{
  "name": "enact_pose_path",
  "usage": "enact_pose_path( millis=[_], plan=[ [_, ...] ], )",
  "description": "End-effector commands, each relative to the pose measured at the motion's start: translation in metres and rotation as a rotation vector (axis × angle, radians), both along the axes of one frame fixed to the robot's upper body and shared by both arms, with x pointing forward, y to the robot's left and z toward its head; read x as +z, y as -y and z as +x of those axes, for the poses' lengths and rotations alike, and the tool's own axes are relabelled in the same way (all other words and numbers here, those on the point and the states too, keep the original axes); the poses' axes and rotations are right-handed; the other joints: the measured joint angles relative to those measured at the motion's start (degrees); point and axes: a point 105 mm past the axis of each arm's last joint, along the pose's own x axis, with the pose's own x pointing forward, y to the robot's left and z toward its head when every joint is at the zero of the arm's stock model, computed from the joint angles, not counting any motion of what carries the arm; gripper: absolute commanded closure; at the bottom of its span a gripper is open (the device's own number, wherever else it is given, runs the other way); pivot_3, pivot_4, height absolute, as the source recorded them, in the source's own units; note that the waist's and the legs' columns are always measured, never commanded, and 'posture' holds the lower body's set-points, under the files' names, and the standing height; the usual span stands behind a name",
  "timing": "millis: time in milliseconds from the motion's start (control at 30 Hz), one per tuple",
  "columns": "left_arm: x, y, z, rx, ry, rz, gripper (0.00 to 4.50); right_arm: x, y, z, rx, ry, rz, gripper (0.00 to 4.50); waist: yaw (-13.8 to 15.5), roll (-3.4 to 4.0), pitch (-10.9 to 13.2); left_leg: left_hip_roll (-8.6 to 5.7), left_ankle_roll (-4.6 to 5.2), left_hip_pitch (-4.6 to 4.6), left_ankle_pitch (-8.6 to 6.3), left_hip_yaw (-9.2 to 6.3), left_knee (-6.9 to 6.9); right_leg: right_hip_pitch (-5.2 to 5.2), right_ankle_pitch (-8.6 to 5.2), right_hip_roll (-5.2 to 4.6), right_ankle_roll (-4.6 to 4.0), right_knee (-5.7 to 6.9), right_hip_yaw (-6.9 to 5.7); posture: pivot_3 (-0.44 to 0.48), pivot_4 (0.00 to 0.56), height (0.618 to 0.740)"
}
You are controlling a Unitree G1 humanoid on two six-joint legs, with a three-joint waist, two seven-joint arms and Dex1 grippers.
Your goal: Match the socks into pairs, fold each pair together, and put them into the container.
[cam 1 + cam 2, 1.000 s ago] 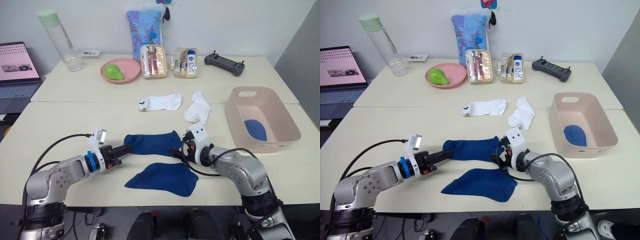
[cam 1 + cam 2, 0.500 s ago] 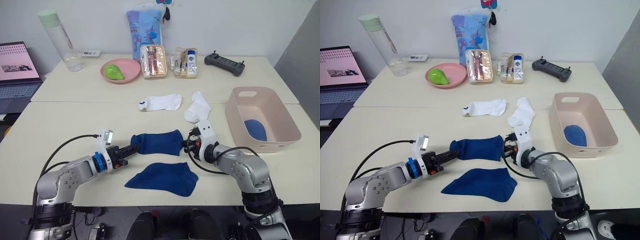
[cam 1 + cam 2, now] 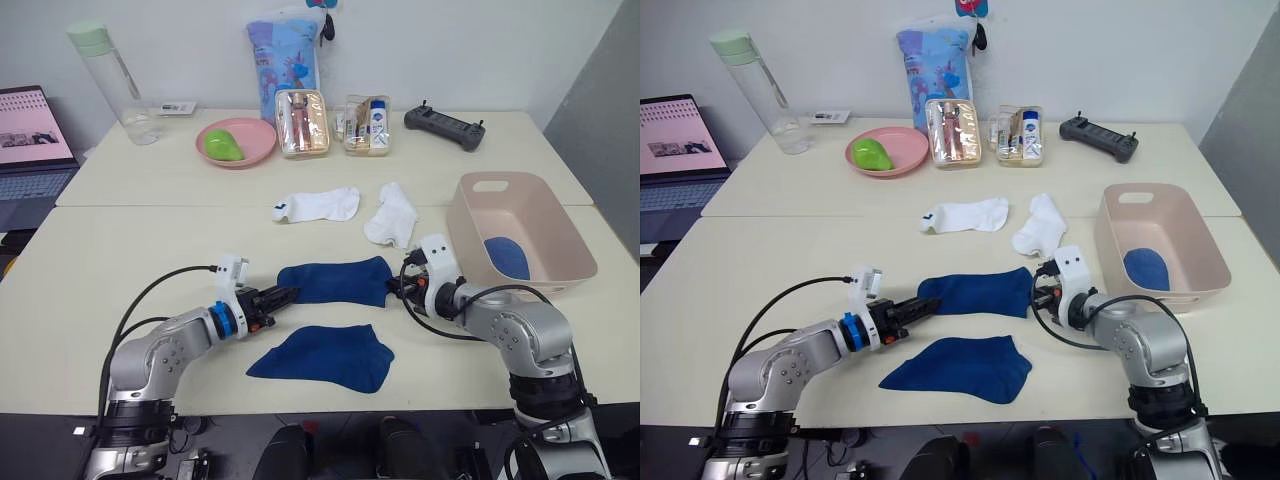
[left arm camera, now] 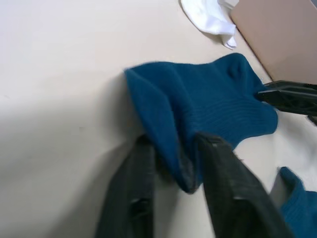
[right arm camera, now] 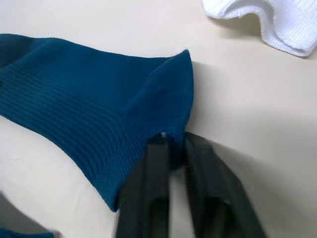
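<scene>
Both arms low over table (image 3: 120, 250); left gripper (image 3: 283, 296) and right gripper (image 3: 398, 288) each pinch opposite ends of blue sock (image 3: 335, 280), stretched between them.

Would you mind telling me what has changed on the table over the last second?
Both grippers, left and right, each pinching an end of the upper blue sock, have carried it toward the robot's right, nearer the container. The lower blue sock and the two white socks have stayed put.
</scene>
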Motion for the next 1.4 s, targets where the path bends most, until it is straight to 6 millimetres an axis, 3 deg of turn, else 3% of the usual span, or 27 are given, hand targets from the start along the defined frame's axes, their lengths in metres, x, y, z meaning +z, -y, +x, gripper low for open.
enact_pose_path(
  millis=[33, 133, 233, 267, 400, 567, 833, 867, 1033, 1133, 1300, 1333, 1400],
  plan=[
    [0.026, -0.025, -0.003, -0.004, 0.150, 0.116, 2.00, 0.029, 0.009, -0.002, 0.027, 0.143, -0.001, 2.43, -0.02, 0.01, 0.01, 0.00, 0.00, 0.00, 0.00, 0.00, 0.00, 0.00, 0.00, 0.00, 0.00, 0.00, 0.00, 0.000, 0.150, 0.733],
    [0.038, -0.038, -0.002, -0.047, 0.311, 0.297, 0.98, 0.041, 0.011, -0.005, 0.112, 0.254, -0.088, 1.32, 0.13, 0.04, 0.03, -0.01, 0.00, 0.00, 0.00, 0.00, -0.02, -0.01, 0.00, 0.00, 0.00, -0.03, -0.02, 0.000, 0.150, 0.733],
    [0.051, -0.037, 0.000, -0.125, 0.527, 0.471, 0.01, 0.044, 0.011, -0.008, 0.191, 0.331, -0.175, 0.13, 0.29, 0.03, 0.02, -0.01, 0.01, -0.01, -0.01, 0.00, -0.03, 0.07, 0.00, -0.01, -0.01, -0.18, -0.05, 0.000, 0.150, 0.733],
    [0.053, -0.034, 0.001, -0.185, 0.574, 0.530, 0.00, 0.045, 0.007, -0.013, 0.289, 0.381, -0.250, 0.03, 0.35, 0.03, 0.02, -0.01, 0.01, -0.01, -0.01, -0.01, -0.04, 0.10, 0.01, -0.01, -0.02, -0.28, -0.06, 0.000, 0.150, 0.733],
    [0.039, -0.025, 0.001, -0.493, 0.737, 0.802, 0.00, 0.032, 0.001, -0.027, 0.612, 0.494, -0.495, 0.03, 0.44, 0.04, 0.03, -0.05, 0.07, -0.10, -0.04, 0.01, -0.03, 0.08, 0.02, -0.04, -0.01, -0.41, -0.10, 0.000, 0.150, 0.733],
    [0.019, -0.017, 0.005, -0.720, 0.852, 0.937, 0.00, 0.013, 0.002, -0.026, 0.825, 0.533, -0.638, 0.03, 0.30, 0.02, 0.04, -0.02, 0.09, -0.08, -0.05, 0.09, -0.02, 0.08, 0.02, -0.04, 0.00, -0.40, -0.12, 0.000, 0.150, 0.733],
    [0.010, 0.008, 0.030, -0.801, 0.933, 0.964, 0.00, 0.005, -0.003, 0.004, 0.885, 0.563, -0.714, 0.03, 0.35, 0.01, 0.02, -0.03, 0.15, -0.06, -0.02, 0.13, 0.06, 0.11, 0.12, -0.02, 0.06, -0.31, -0.21, 0.000, 0.150, 0.733],
    [0.009, 0.012, 0.031, -0.817, 0.943, 0.966, 0.18, 0.004, -0.003, 0.009, 0.887, 0.561, -0.720, 0.01, 0.41, 0.00, 0.01, -0.05, 0.17, -0.07, -0.01, 0.14, 0.06, 0.11, 0.13, -0.01, 0.09, -0.32, -0.21, 0.000, 0.150, 0.733],
    [0.004, 0.019, 0.034, -0.865, 0.940, 0.955, 1.48, 0.002, -0.007, 0.012, 0.914, 0.525, -0.676, 1.26, 0.50, 0.01, -0.01, -0.06, 0.20, -0.05, 0.00, 0.20, 0.09, 0.12, 0.15, -0.02, 0.11, -0.33, -0.20, 0.000, 0.150, 0.733],
    [0.006, 0.022, 0.033, -0.877, 0.932, 0.924, 2.38, 0.003, -0.009, 0.007, 0.916, 0.493, -0.615, 2.31, 0.46, 0.01, -0.01, -0.05, 0.20, -0.03, 0.01, 0.21, 0.09, 0.12, 0.15, -0.02, 0.11, -0.31, -0.19, 0.000, 0.150, 0.733],
    [0.024, 0.026, 0.042, -0.730, 0.816, 0.737, 4.14, 0.006, -0.012, 0.000, 0.878, 0.476, -0.546, 4.22, 0.45, 0.01, 0.00, -0.05, 0.21, -0.08, 0.01, 0.19, 0.11, 0.08, 0.15, -0.02, 0.11, -0.29, -0.19, 0.000, 0.150, 0.733],
    [0.027, 0.026, 0.039, -0.723, 0.785, 0.698, 4.45, 0.008, -0.012, -0.003, 0.859, 0.462, -0.513, 4.50, 0.38, 0.00, 0.00, -0.05, 0.21, -0.09, 0.01, 0.16, 0.11, 0.07, 0.15, -0.02, 0.11, -0.29, -0.19, 0.000, 0.150, 0.733],
    [0.030, 0.026, 0.033, -0.725, 0.727, 0.642, 4.48, 0.011, -0.013, -0.008, 0.830, 0.435, -0.459, 4.50, 0.22, 0.00, 0.01, -0.02, 0.21, -0.19, 0.01, 0.11, 0.11, 0.00, 0.15, -0.01, 0.11, -0.32, -0.17, 0.000, 0.150, 0.733]
  ],
)
